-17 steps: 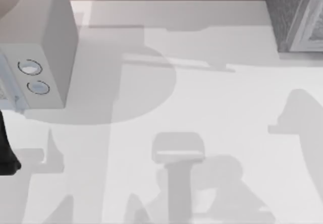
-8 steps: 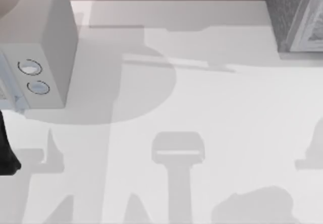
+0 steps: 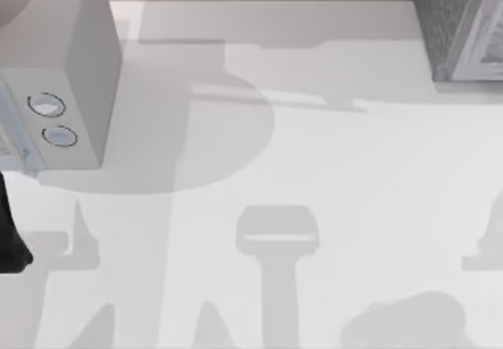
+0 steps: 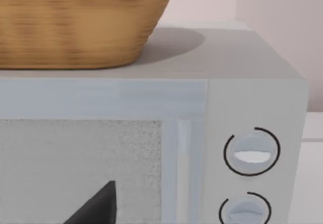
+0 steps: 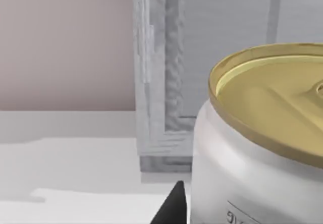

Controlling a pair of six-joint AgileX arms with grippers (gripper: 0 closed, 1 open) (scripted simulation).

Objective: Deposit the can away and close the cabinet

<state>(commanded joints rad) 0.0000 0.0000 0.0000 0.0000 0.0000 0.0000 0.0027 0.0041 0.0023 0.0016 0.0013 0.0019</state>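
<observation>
The can [image 5: 252, 148], white with a round gold top, looms close in the right wrist view. My right gripper [image 5: 242, 216] is shut on the can, and one dark fingertip [image 5: 174, 209] shows against its side. Behind the can stands the cabinet [image 5: 166, 82], dark grey and speckled with a lighter framed door panel. In the top view the cabinet [image 3: 456, 27] sits at the table's far right corner. My left arm [image 3: 8, 239] is parked at the table's left edge. A dark part of my left gripper [image 4: 98, 209] shows in front of a pale box.
A pale box with two round dials [image 3: 55, 113] stands at the far left of the table. A woven basket [image 4: 75, 22] rests on top of the pale box [image 4: 252, 82]. Arm shadows fall across the white tabletop [image 3: 354, 168].
The right arm's shadow on the table has slid to the right and toward the lower right corner. The left arm has not moved.
</observation>
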